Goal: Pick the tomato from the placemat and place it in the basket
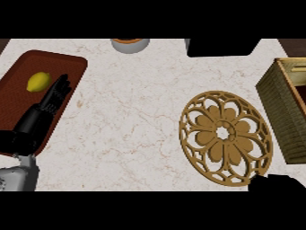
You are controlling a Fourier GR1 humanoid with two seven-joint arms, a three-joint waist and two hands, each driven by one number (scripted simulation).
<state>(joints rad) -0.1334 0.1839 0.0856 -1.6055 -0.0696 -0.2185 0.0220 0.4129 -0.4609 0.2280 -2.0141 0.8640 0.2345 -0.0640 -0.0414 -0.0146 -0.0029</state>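
Note:
The round carved wooden placemat (225, 136) lies right of centre with nothing on it. No tomato shows anywhere in the view. The woven basket (287, 112) stands at the right edge, just beyond the placemat, and the visible part of its inside holds nothing. My right hand (277, 183) shows only as a dark shape at the bottom right, at the placemat's near edge. My left hand (54, 96) lies open over a red-brown tray (16, 99) at the left, its straight fingers pointing away beside a yellow lemon (39, 81).
A grey cup with an orange inside (130, 44) stands at the counter's far edge. A black object (221, 46) sits to its right. Bare marble counter (132, 121) lies between the tray and the placemat.

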